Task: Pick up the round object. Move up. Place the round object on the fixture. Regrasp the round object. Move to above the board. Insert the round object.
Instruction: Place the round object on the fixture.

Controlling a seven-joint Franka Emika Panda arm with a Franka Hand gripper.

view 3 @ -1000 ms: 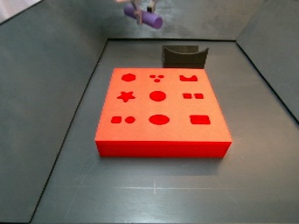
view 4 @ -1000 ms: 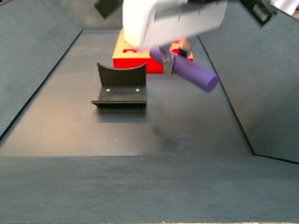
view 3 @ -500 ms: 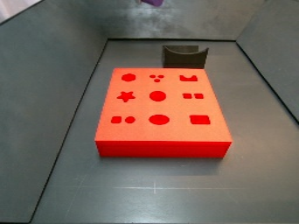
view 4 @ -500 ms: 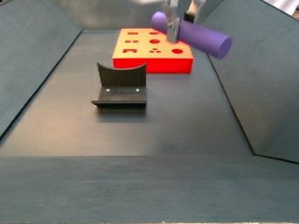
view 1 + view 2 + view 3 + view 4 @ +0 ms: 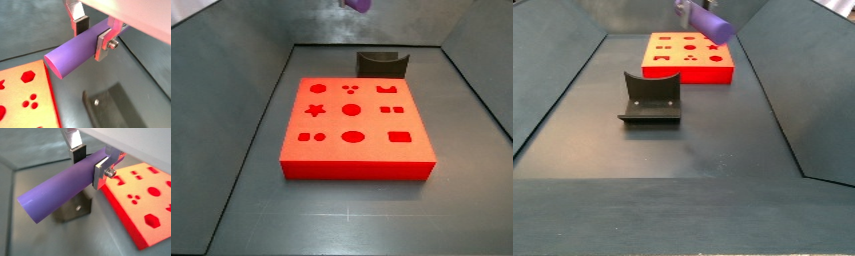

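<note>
1. Both wrist views show the gripper (image 5: 92, 36) clamped on the purple peg (image 5: 63, 190), held in the air
2. The fixture (image 5: 651, 98) stands on the floor beside the red board (image 5: 354, 128)

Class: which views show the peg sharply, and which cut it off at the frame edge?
Both wrist views: peg sharp, clamped in the pincer. A side view: peg cut by the top edge. Other side view: peg small, slightly soft, whole.
</note>
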